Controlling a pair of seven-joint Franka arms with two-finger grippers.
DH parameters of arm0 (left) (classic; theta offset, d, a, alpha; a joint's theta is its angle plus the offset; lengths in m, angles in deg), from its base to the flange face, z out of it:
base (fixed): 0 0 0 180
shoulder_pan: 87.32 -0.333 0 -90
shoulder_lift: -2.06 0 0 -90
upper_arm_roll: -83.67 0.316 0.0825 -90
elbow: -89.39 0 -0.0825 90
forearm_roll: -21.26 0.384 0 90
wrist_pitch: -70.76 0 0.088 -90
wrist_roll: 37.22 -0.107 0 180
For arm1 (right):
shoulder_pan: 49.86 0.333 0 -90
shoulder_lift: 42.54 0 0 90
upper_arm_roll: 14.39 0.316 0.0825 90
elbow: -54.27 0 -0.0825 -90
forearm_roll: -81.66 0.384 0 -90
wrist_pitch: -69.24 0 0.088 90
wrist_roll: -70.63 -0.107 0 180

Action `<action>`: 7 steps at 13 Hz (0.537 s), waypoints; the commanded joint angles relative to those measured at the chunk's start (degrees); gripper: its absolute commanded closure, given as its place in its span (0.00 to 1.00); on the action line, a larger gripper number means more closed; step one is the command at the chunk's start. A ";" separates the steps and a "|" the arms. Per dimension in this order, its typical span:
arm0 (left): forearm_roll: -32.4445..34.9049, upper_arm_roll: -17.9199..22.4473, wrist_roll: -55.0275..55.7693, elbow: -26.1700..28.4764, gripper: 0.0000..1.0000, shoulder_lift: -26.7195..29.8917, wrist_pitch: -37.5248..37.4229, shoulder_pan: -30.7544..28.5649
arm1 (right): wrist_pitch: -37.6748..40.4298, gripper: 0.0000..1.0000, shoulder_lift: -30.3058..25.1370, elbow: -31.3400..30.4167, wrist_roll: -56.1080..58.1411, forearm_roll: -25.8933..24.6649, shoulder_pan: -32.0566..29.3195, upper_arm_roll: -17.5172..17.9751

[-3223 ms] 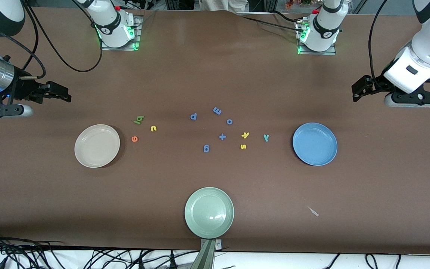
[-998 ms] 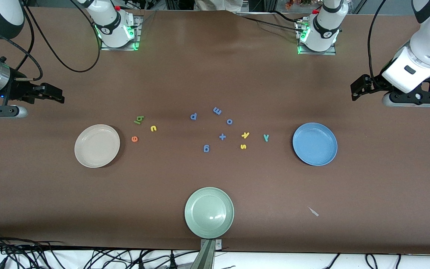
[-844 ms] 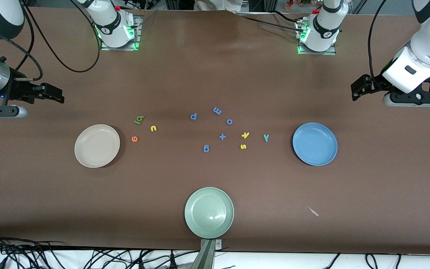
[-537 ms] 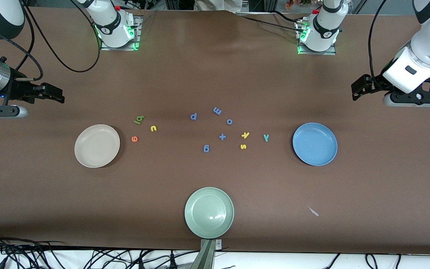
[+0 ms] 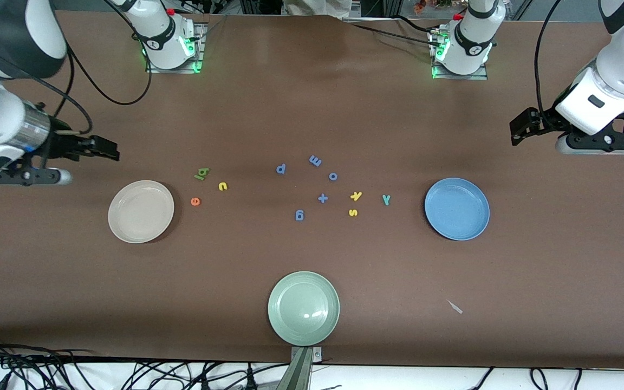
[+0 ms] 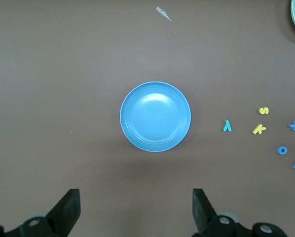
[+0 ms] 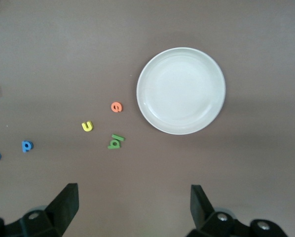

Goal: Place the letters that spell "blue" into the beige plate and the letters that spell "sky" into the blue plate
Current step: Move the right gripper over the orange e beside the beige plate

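Starting nearest you: one pale green plate (image 5: 303, 308) at 6 o'clock; beige plate (image 5: 141, 211) at 9, blue plate (image 5: 456, 208) at 3. Four "blue" letters (image 5: 200, 174) and three "sky" letters (image 5: 355, 196) lie between them on the surface (image 5: 312, 108). Both pincers, right (image 5: 107, 151) and left (image 5: 518, 130), hang open, well apart from them.

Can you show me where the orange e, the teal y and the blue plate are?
orange e (image 5: 195, 201), front view, on the middle of the letter.
teal y (image 5: 386, 200), front view, where its strokes meet.
blue plate (image 5: 456, 208), front view, on its bare floor.
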 commanded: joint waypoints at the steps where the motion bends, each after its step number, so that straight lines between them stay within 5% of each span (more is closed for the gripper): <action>1: 1.25 -0.21 -0.69 -0.32 0.00 0.63 -0.92 -0.06 | -6.70 0.00 1.13 -3.91 -6.60 0.75 3.99 -0.13; 7: 1.16 -0.12 -0.69 -0.32 0.00 0.63 -1.01 0.03 | -19.20 0.00 12.19 -4.81 -11.09 0.75 10.85 -0.13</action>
